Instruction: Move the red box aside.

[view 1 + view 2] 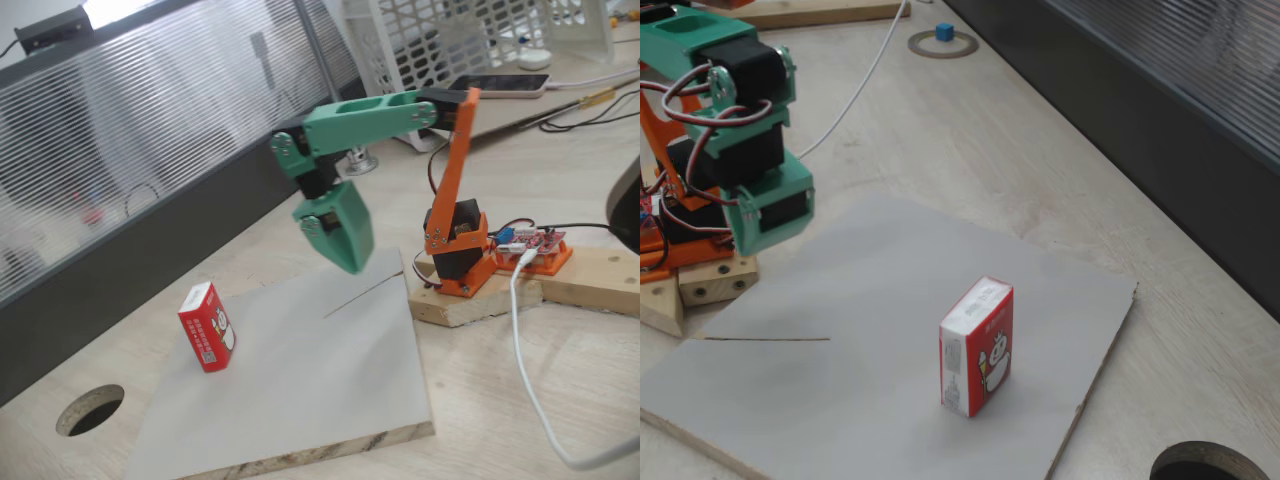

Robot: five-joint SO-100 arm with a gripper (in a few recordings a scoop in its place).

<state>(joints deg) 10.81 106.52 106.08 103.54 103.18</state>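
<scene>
Because the red box (207,327) stands upright near the grey board's (330,380) corner, we hang our gripper (345,240) raised well apart from it, claw state unclear.

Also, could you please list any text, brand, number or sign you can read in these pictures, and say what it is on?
None can be read.
Red box: white side label with print, too small and blurred to read in both fixed views; its front shows a white cartoon figure.
Circuit board: no marking can be made out.
</scene>
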